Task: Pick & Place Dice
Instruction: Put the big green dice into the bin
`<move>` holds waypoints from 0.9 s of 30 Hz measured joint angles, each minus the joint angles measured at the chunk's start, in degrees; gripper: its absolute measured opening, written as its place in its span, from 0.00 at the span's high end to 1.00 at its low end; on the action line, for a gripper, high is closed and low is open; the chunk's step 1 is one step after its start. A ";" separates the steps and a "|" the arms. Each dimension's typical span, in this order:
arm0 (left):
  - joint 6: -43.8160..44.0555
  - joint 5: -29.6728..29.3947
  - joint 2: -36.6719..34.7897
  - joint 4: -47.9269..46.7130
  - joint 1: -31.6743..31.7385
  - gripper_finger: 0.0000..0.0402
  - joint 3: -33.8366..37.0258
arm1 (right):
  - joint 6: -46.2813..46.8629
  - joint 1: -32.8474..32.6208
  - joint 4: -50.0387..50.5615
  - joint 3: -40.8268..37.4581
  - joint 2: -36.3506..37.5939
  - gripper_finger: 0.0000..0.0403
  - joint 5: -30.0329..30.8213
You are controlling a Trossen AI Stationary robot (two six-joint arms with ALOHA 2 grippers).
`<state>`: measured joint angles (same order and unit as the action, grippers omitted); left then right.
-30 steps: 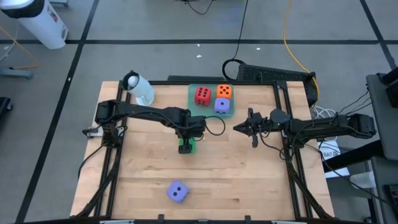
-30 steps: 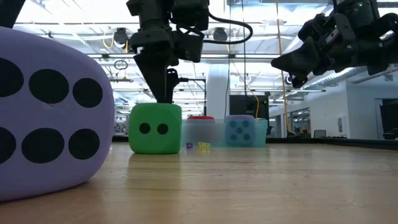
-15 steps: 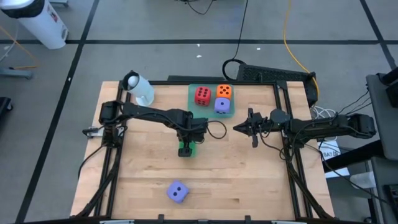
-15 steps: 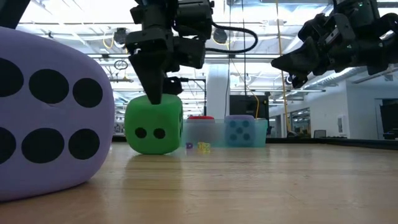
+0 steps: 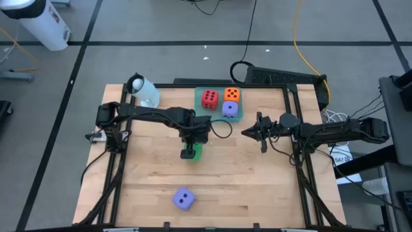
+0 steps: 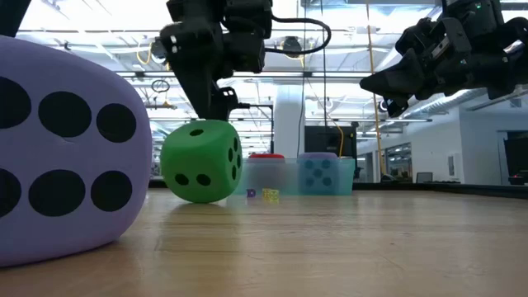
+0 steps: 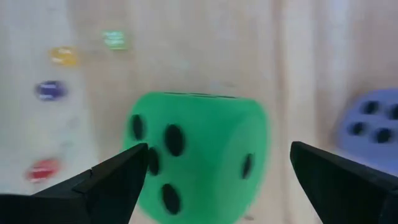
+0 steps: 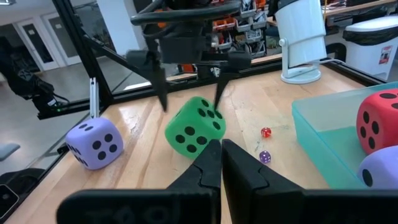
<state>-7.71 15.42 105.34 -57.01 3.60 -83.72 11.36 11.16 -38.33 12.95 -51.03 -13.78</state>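
Observation:
The green die [image 6: 200, 162] stands tilted on the wood table [image 5: 244, 180], resting on a lower edge. My left gripper [image 5: 190, 151] hangs open over it, pointing down, one finger on each side of the die [image 7: 199, 158]. Beside the table's right rail my right gripper [image 5: 244, 133] waits, shut and level, holding nothing. A red die [image 5: 209, 98], an orange die [image 5: 232, 95] and a purple die [image 5: 229, 109] sit in the green tray [image 5: 201, 106]. Another purple die [image 5: 183, 199] lies near the front edge. My left gripper stays open, and one fingertip [image 6: 208, 111] comes down from above onto the green die's raised top edge [image 6: 198, 125]. The other finger [image 7: 329, 174] stands clear of the die's side. The die leans, its lower edge on the table.
A white cylinder [image 5: 143, 91] stands at the table's far left corner. A few tiny coloured beads [image 8: 265, 132] lie on the wood between the green die and the tray. Black frame rails [image 5: 297, 161] run along both sides. Bare wood spreads across the near half.
The green die has tipped from flat on the table to leaning on a lower edge, so another face now shows toward the near side. My left gripper has rolled its wrist and risen slightly above the die, staying open.

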 joint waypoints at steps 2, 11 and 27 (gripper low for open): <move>-0.88 -4.71 0.00 0.09 -0.31 0.00 0.00 | 0.17 0.00 0.01 0.00 0.00 0.99 -0.02; -4.20 -15.97 -0.04 0.10 -0.65 0.00 -0.04 | 0.17 0.00 0.02 0.00 0.00 0.99 -0.04; 8.04 -17.71 -0.09 -2.49 0.02 0.00 -0.11 | -0.01 0.00 0.00 0.00 0.00 0.99 -0.09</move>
<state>0.34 -2.29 105.25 -59.50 3.62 -83.83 11.35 11.16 -38.33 12.95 -51.03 -13.87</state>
